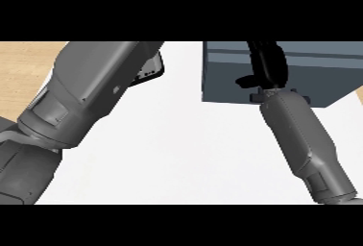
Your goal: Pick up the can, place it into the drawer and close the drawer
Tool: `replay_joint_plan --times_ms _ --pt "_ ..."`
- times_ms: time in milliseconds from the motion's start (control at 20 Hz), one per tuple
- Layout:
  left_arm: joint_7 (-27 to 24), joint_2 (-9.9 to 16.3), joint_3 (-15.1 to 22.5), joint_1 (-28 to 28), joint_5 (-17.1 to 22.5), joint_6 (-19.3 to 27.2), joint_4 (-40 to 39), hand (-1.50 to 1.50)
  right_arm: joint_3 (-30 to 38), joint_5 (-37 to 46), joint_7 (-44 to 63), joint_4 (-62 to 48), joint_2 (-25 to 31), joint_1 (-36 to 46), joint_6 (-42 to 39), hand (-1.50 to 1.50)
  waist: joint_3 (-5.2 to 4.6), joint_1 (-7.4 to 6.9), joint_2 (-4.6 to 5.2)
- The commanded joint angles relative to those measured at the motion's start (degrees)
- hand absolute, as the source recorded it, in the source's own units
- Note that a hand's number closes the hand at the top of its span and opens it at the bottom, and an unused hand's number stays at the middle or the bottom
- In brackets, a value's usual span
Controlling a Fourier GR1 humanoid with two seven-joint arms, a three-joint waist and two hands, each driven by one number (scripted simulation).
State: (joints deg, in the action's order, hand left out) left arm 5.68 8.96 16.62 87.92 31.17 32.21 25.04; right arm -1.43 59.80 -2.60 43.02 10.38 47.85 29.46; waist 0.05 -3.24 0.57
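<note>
The can does not show anywhere in the head view; whether it is hidden behind an arm or the hand, or lies inside the drawer, cannot be told.

The drawer [234,72] is a blue-grey box at the far right of the counter. Its top is a lighter slate band along the far edge, and the face turned toward the robot is darker, with a straight near edge that slopes slightly down to the right. Its near right corner reaches almost to the counter's right side. Nothing of its inside can be made out.

The right hand [269,62] is black and lies over the drawer's left half, the fingers pointing away from the robot toward the far edge. A short black part, probably the thumb, juts to the left at the level of the wrist. The fingers look long and close together, but whether they curl round something cannot be told. The grey right forearm [305,144] runs from the lower right up to the drawer's near edge.

The left forearm [78,91] is a large grey mass filling the left side, slanting from near left to far centre. Of the left hand [150,69] nothing shows; its fingers cannot be judged.

The white counter [184,153] fills the middle, with a light wooden floor [25,67] at the far left.
</note>
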Motion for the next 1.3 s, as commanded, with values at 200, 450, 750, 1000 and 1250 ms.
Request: replay_joint_plan --times_ms 200,450,750,1000,1250 --pt "5.4 4.2 1.1 -4.1 -0.9 -1.5 7.4 -1.5 4.7 0.4 -2.5 -14.5 1.5 9.9 7.5 -1.5 0.02 -2.27 0.14" --pt "5.7 5.5 1.8 -8.5 -1.5 -1.8 12.5 -1.5 5.3 1.8 -0.8 -19.1 0.8 15.8 9.0 -1.5 -0.01 -3.02 0.17" --pt "7.3 8.5 1.8 -11.2 -1.4 -4.0 16.1 -1.5 7.0 1.0 -0.2 -22.2 1.0 22.4 6.6 -1.5 -0.03 -3.58 0.52" --pt "7.2 9.0 2.6 -14.9 -1.9 -3.0 20.3 -1.5 11.2 -4.5 -7.0 -21.2 -1.1 21.5 7.3 -1.5 0.1 -3.98 0.42" --pt "8.7 10.8 2.1 -17.2 -1.5 -3.5 24.1 -1.5 13.3 -6.1 -9.1 -22.2 -0.5 23.8 6.0 -1.5 0.05 -3.39 0.38"
